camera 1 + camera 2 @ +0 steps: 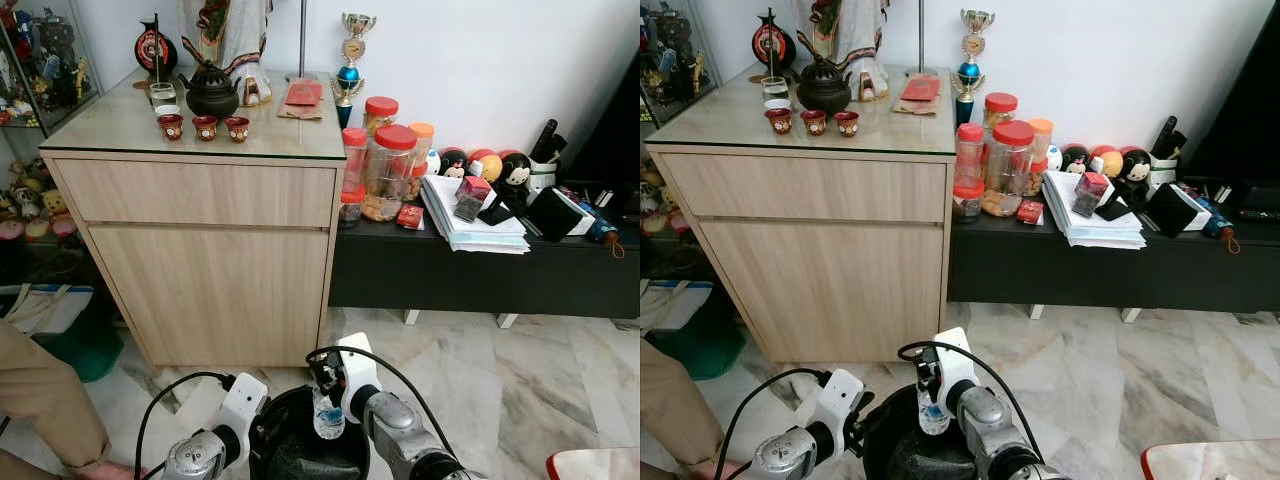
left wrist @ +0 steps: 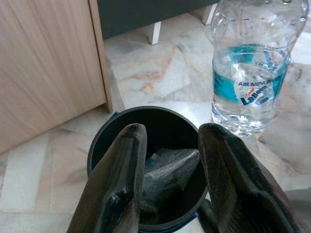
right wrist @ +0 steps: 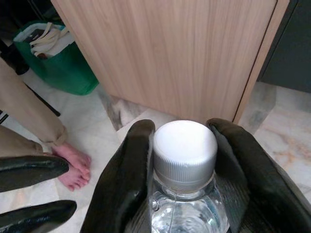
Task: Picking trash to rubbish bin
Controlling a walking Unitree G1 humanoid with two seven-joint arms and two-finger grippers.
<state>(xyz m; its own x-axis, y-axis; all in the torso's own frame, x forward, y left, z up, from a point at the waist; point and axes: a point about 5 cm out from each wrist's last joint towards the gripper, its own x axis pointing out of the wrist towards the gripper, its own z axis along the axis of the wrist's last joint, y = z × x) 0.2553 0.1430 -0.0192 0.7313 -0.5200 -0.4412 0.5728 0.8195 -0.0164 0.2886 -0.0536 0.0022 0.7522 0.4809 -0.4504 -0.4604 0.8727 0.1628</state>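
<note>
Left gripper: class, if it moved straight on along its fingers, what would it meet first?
Probably the black rubbish bin: the left gripper points into its open mouth, at crumpled plastic inside. Depth is uncertain.

right tool (image 1: 326, 392) holds a water bottle (image 1: 328, 415) over the black bin (image 1: 290, 455).

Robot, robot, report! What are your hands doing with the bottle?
Right gripper shut on bottle by its neck, over the bin. Left gripper open, empty, beside bin. Bin holds crumpled plastic. Person's foot nearby.
</note>
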